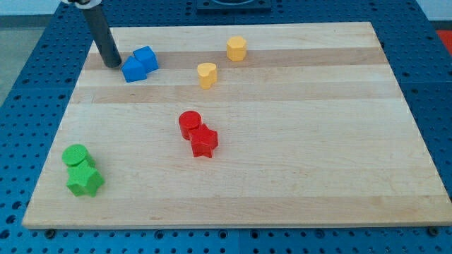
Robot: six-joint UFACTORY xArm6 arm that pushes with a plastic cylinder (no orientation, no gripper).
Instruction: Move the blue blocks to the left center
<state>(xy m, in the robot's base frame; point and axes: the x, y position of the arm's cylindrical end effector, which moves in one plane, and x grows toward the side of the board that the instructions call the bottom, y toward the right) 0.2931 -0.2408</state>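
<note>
Blocks of blue, the two blue blocks point(140, 64) touching near the worktop's point(296, 176) top-left corner, are not yet at left center, with my tip point(111, 64) just left of them; no fingers exist.

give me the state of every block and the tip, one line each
my tip: down on the board, just left of the blue blocks
blue blocks: touching pair, top left
yellow blocks: two, apart, top centre
red blocks: touching pair, mid-board
green blocks: touching pair, bottom left
</note>
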